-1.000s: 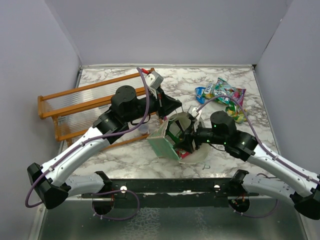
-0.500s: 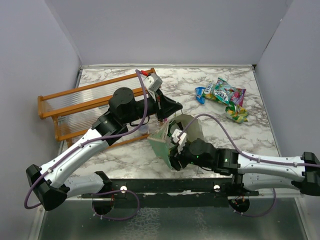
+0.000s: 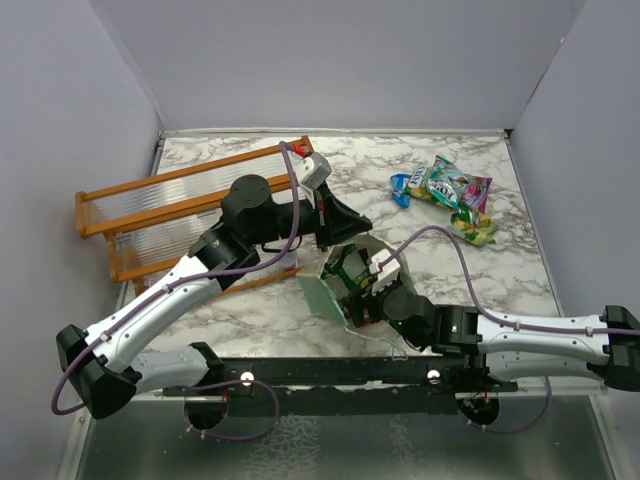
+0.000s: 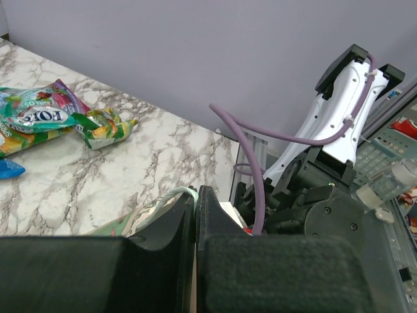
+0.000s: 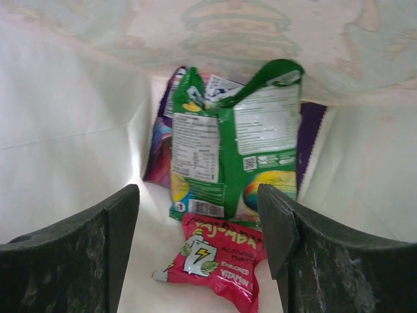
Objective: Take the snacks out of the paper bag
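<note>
The mint-green paper bag (image 3: 325,288) lies on its side mid-table, mouth facing the right arm. My left gripper (image 3: 347,219) is shut on the bag's white string handle (image 4: 171,195) and holds the upper edge up. My right gripper (image 3: 362,297) is open and empty inside the bag's mouth (image 5: 197,195). Between and beyond its fingers lie a red packet (image 5: 221,261), a green packet (image 5: 241,156) and a purple packet (image 5: 158,150) behind it, against the cream-white inside (image 5: 58,130). Other snacks (image 3: 450,188) lie on the table at the far right (image 4: 39,114).
An orange wooden rack (image 3: 170,215) stands on the left under my left arm. A blue packet (image 3: 402,188) and a green-yellow packet (image 3: 476,228) edge the pile of snacks. Grey walls close in the marble table (image 3: 260,310) on three sides.
My right arm came down lower, and its gripper opened wider at the bag's mouth. My left gripper shifted slightly right, still holding the handle.
</note>
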You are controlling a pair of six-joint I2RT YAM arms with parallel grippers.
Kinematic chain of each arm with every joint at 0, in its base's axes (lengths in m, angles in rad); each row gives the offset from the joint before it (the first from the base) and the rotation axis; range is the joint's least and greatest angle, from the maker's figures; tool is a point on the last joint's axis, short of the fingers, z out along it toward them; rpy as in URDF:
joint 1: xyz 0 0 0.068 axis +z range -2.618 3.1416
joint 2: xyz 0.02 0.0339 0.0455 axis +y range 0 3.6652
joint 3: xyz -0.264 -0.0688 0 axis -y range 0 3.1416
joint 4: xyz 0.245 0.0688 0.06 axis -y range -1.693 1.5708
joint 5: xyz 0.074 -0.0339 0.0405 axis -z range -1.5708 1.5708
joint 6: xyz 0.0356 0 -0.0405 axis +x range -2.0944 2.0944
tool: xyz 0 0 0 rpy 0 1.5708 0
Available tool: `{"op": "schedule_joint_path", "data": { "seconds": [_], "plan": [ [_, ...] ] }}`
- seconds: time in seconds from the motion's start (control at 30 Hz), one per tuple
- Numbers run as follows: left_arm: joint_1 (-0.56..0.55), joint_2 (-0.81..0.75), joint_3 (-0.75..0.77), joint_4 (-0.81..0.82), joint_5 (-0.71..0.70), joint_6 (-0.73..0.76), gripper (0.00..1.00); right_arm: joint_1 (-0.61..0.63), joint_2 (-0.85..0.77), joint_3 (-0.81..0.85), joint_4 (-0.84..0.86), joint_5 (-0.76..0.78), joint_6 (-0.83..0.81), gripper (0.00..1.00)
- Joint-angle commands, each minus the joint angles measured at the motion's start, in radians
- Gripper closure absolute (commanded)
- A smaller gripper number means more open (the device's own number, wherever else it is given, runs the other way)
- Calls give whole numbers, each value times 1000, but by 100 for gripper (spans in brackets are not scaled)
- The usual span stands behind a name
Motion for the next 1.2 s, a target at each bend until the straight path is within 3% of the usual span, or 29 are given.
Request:
{"op": "schedule_joint_path", "data": {
  "seconds": [0.0, 0.4, 0.57, 0.73, 1.07, 1.17],
  "plan": [
    [-2, 12, 19, 87, 51, -18, 100, 2, 14, 59, -77, 129, -11, 26],
    [-3, 26, 2, 139, 70, -73, 100, -112, 255, 130, -46, 83, 100, 22],
    [-3, 14, -10, 181, 83, -99, 100, -194, 348, 149, 38, 34, 57, 21],
    [-4, 15, -27, 207, 95, -121, 100, -221, 461, 183, 109, 19, 22, 14],
    [-7, 1, -51, 218, 100, -143, 100, -287, 604, 175, 357, -38, -31, 22],
    [-7, -11, -58, 214, 90, -145, 100, -290, 628, 186, 410, -55, -87, 33]
  ]
}}
